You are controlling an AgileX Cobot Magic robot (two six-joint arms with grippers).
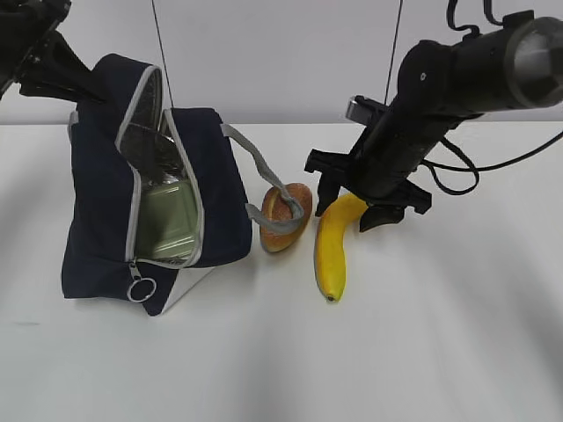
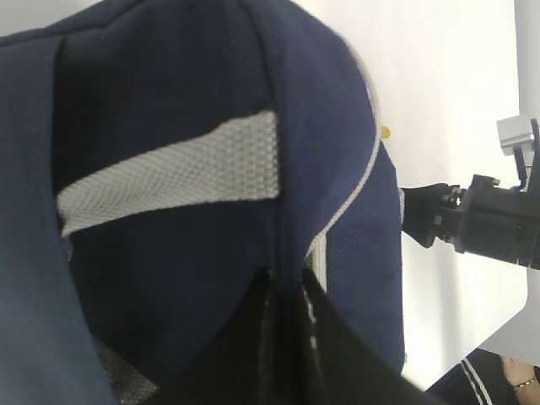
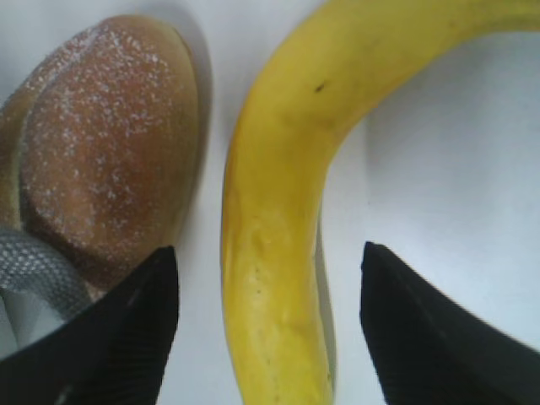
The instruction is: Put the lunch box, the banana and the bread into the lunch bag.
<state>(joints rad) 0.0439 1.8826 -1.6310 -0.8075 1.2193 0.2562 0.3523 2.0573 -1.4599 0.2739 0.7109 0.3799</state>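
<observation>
Banana point(image 3: 278, 245) between spread jaws (untouched)

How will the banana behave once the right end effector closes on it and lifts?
The banana looks firm, but its smooth skin may slip. The right end effector straddles one end, so its curved, overhanging length will probably sag or swing. Hard squeezing could bruise it.

Bread point(image 1: 286, 217) close beside banana point(image 1: 332, 251)
</observation>
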